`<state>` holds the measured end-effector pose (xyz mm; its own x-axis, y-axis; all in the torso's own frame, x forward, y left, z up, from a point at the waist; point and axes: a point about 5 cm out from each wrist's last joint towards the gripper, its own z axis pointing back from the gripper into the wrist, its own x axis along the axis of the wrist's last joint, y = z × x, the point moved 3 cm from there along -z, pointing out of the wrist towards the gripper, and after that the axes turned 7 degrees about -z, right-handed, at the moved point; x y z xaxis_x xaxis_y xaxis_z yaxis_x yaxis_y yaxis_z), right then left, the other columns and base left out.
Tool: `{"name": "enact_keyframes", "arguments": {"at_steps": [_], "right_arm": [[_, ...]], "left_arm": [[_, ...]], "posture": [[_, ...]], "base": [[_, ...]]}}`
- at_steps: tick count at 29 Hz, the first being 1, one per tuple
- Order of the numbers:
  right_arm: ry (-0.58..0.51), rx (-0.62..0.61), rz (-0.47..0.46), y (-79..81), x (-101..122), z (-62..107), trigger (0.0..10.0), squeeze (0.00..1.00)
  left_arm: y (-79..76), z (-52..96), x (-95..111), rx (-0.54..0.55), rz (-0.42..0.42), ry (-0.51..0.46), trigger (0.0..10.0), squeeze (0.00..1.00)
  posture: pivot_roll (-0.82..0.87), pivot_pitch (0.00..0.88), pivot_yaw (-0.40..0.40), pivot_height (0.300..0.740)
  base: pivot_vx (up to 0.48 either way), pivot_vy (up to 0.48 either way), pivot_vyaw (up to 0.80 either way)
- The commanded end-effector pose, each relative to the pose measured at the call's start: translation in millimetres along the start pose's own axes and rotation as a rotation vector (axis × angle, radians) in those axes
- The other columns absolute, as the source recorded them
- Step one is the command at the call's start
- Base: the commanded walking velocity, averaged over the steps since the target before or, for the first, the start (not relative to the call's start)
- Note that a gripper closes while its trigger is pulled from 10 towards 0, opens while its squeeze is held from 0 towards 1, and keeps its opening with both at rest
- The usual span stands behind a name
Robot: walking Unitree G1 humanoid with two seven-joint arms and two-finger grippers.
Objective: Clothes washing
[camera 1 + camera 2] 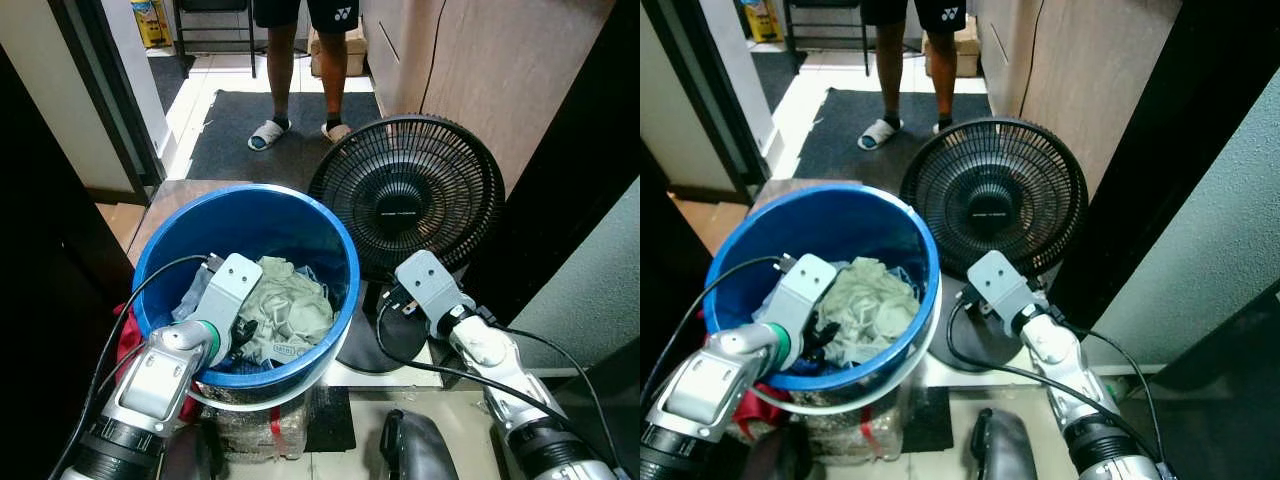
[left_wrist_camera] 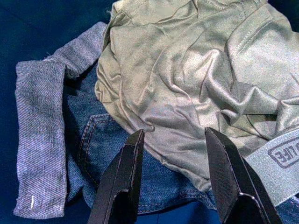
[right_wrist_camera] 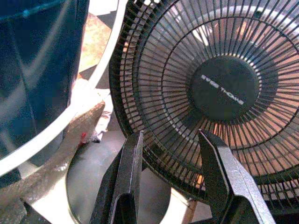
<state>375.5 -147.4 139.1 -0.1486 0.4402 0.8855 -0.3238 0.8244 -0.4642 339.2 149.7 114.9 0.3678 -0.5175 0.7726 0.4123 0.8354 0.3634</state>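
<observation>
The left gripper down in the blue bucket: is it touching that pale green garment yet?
Cannot tell. In the left wrist view the left gripper has open fingers over the pale green garment, hiding any contact or gap.

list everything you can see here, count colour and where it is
bucket: 1, blue, on the floor before the robot
garment: 1, pale green, on top in the bucket
jeans: 1, blue denim, under the green garment
fan: 1, black, right of the bucket
mat: 1, dark grey, beyond the fan
person: 1, legs in sandals, on the mat
left gripper: 1, black fingers open over the clothes
right gripper: 1, black fingers open, facing the fan
</observation>
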Motion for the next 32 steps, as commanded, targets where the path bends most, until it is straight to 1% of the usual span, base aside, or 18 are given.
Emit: {"name": "enact_keyframes", "arguments": {"at_steps": [1, 2, 3, 6, 7, 8, 10, 12, 15, 20, 21, 24, 25, 26, 27, 29, 31, 32], "right_arm": [[-0.030, 0.012, 0.006, 1.5, 8, -4.6, 10.0, 0.00], [-0.057, 0.019, 0.012, 0.8, 19, -12.4, 10.0, 0.00], [-0.119, 0.031, 0.014, -0.1, 44, -27.9, 10.0, 0.00], [-0.145, 0.037, 0.007, 0.2, 53, -32.6, 10.0, 0.00], [-0.178, 0.041, -0.008, 0.2, 65, -36.6, 10.0, 0.00], [-0.178, 0.041, -0.008, 0.2, 65, -36.6, 10.0, 0.00], [-0.243, 0.038, -0.036, -3.3, 86, -41.0, 10.0, 0.00], [-0.278, 0.032, -0.052, -6.6, 96, -42.2, 10.0, 0.00], [-0.293, 0.043, -0.042, -4.5, 103, -46.1, 10.0, 0.00], [-0.310, 0.101, -0.025, 15.7, 117, -59.6, 10.0, 0.00], [-0.310, 0.101, -0.025, 15.7, 117, -59.6, 10.0, 0.00], [-0.333, 0.190, -0.009, 45.1, 136, -71.1, 10.0, 0.00], [-0.333, 0.190, -0.009, 45.1, 136, -71.1, 10.0, 0.00], [-0.316, 0.219, -0.008, 55.8, 137, -75.0, 10.0, 0.00], [-0.316, 0.219, -0.008, 55.8, 137, -75.0, 10.0, 0.00], [-0.254, 0.281, -0.002, 75.5, 128, -78.5, 10.0, 0.00], [-0.194, 0.329, 0.008, 89.6, 114, -78.1, 10.0, 0.00], [-0.194, 0.329, 0.008, 89.6, 114, -78.1, 10.0, 0.00]], "left_arm": [[1.2, -0.1, -11, 0.004, 0.006, 0.042, 10.0, 0.00], [1.2, -0.4, -11, 0.004, 0.005, 0.041, 10.0, 0.00], [0.2, -1.2, -11, 0.001, 0.001, 0.041, 10.0, 0.00], [-0.3, -1.6, -11, 0.000, -0.001, 0.040, 10.0, 0.00], [-1.0, -1.9, -11, -0.001, -0.001, 0.039, 10.0, 0.00], [-1.0, -1.9, -11, -0.001, -0.001, 0.039, 10.0, 0.00], [-1.7, -1.9, -10, 0.001, 0.001, 0.035, 10.0, 0.00], [-1.9, -1.4, -11, 0.003, 0.004, 0.034, 10.0, 0.00], [-1.8, -0.9, -12, 0.004, 0.008, 0.037, 10.0, 0.00], [-2.5, -0.4, -16, 0.001, 0.016, 0.045, 10.0, 0.00], [-2.5, -0.4, -16, 0.001, 0.016, 0.045, 10.0, 0.00], [-4.2, 0.1, -18, -0.001, 0.017, 0.050, 10.0, 0.00], [-4.2, 0.1, -18, -0.001, 0.017, 0.050, 10.0, 0.00], [-4.5, 0.4, -18, 0.001, 0.019, 0.051, 10.0, 0.00], [-4.5, 0.4, -18, 0.001, 0.019, 0.051, 10.0, 0.00], [-5.0, 1.4, -18, 0.007, 0.024, 0.051, 10.0, 0.00], [-5.2, 2.9, -19, 0.012, 0.029, 0.053, 10.0, 0.00], [-5.2, 2.9, -19, 0.012, 0.029, 0.053, 10.0, 0.00]], "posture": [[0.12, 0.091, 0.025, 0.490], [0.12, 0.087, 0.026, 0.490], [0.12, 0.084, 0.025, 0.490], [0.12, 0.083, 0.023, 0.490], [0.13, 0.080, 0.017, 0.490], [0.13, 0.080, 0.017, 0.490], [0.13, 0.080, 0.015, 0.490], [0.13, 0.081, 0.010, 0.490], [0.12, 0.078, 0.014, 0.490], [0.12, 0.078, 0.018, 0.490], [0.12, 0.078, 0.018, 0.490], [0.13, 0.083, 0.011, 0.490], [0.13, 0.083, 0.011, 0.490], [0.14, 0.088, 0.002, 0.490], [0.14, 0.088, 0.002, 0.490], [0.16, 0.099, -0.009, 0.490], [0.17, 0.107, -0.013, 0.490], [0.17, 0.107, -0.013, 0.490]], "base": [[0.000, 0.000, 0.00], [0.000, 0.000, 0.00], [0.000, 0.000, 0.00], [0.000, 0.000, 0.00], [0.000, 0.000, 0.00], [0.000, 0.000, 0.00], [0.000, 0.000, 0.00], [0.000, 0.000, 0.00], [0.000, 0.000, 0.00], [0.000, 0.000, 0.00], [0.000, 0.000, 0.00], [0.000, 0.000, 0.00], [0.000, 0.000, 0.00], [0.000, 0.000, 0.00], [0.000, 0.000, 0.00], [0.000, 0.000, 0.00], [0.000, 0.000, 0.00], [0.000, 0.000, 0.00]]}}
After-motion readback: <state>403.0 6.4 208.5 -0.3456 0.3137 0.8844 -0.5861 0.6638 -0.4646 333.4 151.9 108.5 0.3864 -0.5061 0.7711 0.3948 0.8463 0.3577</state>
